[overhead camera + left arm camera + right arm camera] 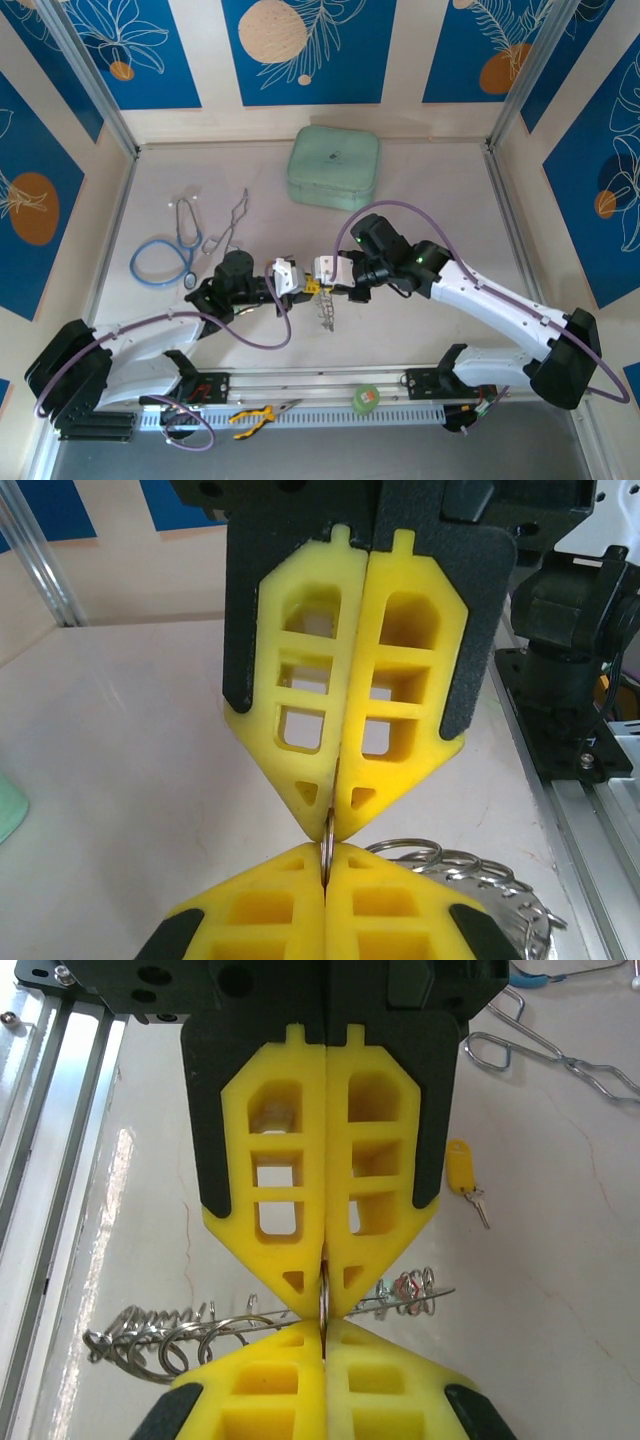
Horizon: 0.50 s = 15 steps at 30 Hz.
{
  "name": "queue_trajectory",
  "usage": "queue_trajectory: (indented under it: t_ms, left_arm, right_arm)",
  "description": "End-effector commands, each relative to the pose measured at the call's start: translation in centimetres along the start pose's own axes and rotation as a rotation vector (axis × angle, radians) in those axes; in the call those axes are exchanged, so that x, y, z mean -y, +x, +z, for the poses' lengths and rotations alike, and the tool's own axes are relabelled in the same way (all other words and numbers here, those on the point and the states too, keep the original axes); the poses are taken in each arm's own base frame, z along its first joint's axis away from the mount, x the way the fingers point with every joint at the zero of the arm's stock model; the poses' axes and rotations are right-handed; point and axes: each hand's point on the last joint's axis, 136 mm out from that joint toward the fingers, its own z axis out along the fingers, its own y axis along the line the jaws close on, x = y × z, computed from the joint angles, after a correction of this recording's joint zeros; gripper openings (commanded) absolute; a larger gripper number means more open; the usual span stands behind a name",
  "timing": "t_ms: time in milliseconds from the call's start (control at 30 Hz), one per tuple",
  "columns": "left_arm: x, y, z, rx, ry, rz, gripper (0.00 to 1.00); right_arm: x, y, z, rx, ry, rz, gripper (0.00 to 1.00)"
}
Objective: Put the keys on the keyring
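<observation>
Yellow plastic fingers of the left gripper [332,820] are clenched, tip to tip against the right gripper [324,1298], which is likewise clenched. Both pinch one thin loop of the keyring [250,1328], seen edge-on between the two pairs of tips.

The rest of the keyring is a string of linked silver loops just under the tips, its long axis crosswise to the right jaws. Cannot tell whether it touches the table [560,1270]. A red key head [409,1285] seems caught among the loops to one side; too small to be sure.

Beside the left fingers, apart from the loops, a yellow key [459,1167] lies flat on the table. Its blade points roughly the way the fingers point, slanted outward. It is not on the ring.

Judgement: fetching it means one gripper letting go of the loop. The left one looks nearer, and nothing lies between it and the key.

- Farther out on that same side: wire tongs [545,1052], then the blue stethoscope [162,255].
- Well beyond the jaws: a mint-green case [333,166].
- Behind the jaws, by the arm bases: pliers [252,414] and a green tape roll [367,398].
</observation>
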Motion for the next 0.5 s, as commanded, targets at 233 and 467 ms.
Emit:
queue_trajectory:
  t_ms: [233,467]
  left_arm:
    - [0.7,-4.1,-0.9,0.210,0.021,0.051,0.00]
    - [1.4,-3.8,-0.7,0.220,0.069,0.035,0.00]
  right_arm:
    - [-0.4,-3.2,-3.3,0.452,-0.011,0.079,0.33]
    - [-0.5,-1.4,-3.3,0.542,-0.001,0.111,0.31]
